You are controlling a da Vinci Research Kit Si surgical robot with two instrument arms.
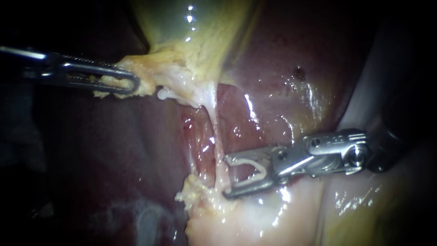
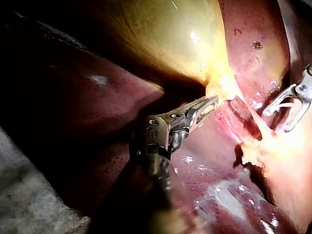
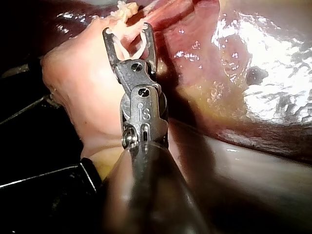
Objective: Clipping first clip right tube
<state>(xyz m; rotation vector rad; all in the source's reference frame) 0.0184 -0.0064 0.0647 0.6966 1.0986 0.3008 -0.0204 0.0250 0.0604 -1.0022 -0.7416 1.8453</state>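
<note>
The left slim metal instrument has its slotted jaws clamped on yellow-white fatty tissue at the neck of the glossy yellow-green gallbladder. This stretches the thin pale tube over the dark red liver. The right steel instrument holds a white clip between wide-spread jaws. Their tips are at the tube, seemingly not yet around it. I'd seat the tube deep and square in the clip before squeezing.

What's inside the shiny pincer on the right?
A white clip sits inside the right instrument's pincer, touching both halves. The pale tube lies just at its tips; whether it's inside yet is hidden.
</note>
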